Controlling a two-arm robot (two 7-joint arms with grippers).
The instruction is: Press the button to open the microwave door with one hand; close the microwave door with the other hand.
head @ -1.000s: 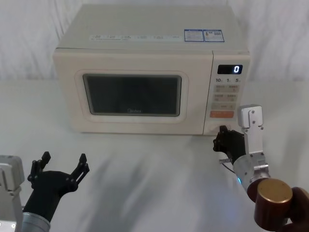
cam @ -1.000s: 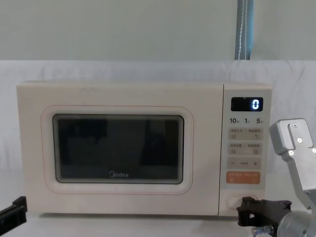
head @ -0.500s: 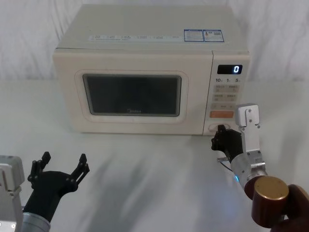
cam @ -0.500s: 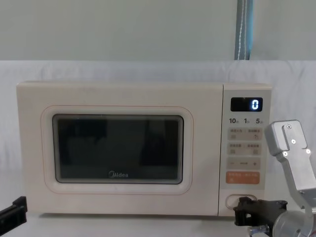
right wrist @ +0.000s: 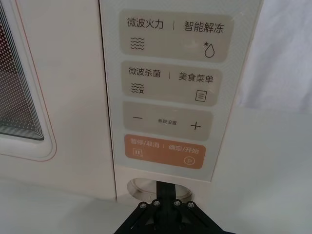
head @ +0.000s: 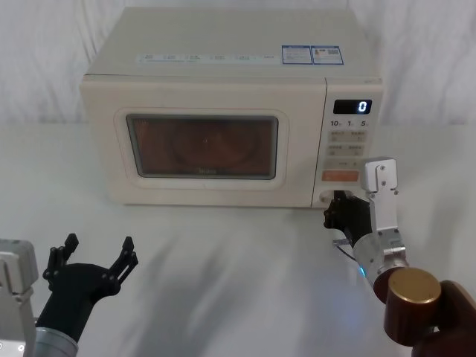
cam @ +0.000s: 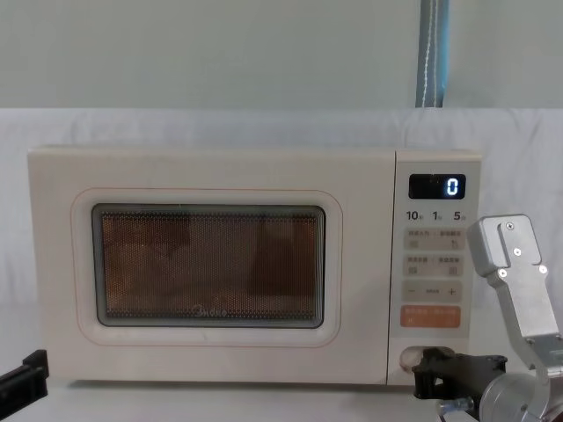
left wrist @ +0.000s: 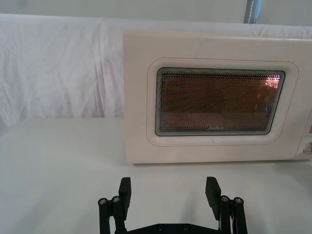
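The cream microwave (head: 223,52) stands at the back of the table, its display (cam: 437,186) reading 0. The microwave door (head: 201,190) sits against the front, and its window (cam: 207,266) glows orange from inside. My right gripper (head: 337,210) is shut, and its tips press into the button (right wrist: 140,185) at the bottom of the control panel (right wrist: 165,87). From the chest the button (cam: 406,356) shows just left of the black fingers (cam: 440,374). My left gripper (head: 97,249) hangs open and empty low at the front left, well short of the door (left wrist: 219,141).
An orange rectangular key (right wrist: 165,151) sits right above the pressed button. The microwave rests on a white cloth-covered table (head: 223,282) with open room in front of the door. A white drape hangs behind, and a blue pole (cam: 430,53) rises at the back.
My right gripper has pushed forward onto the button. The microwave's inside light has come on, so the window now glows orange. The left arm has stayed still.
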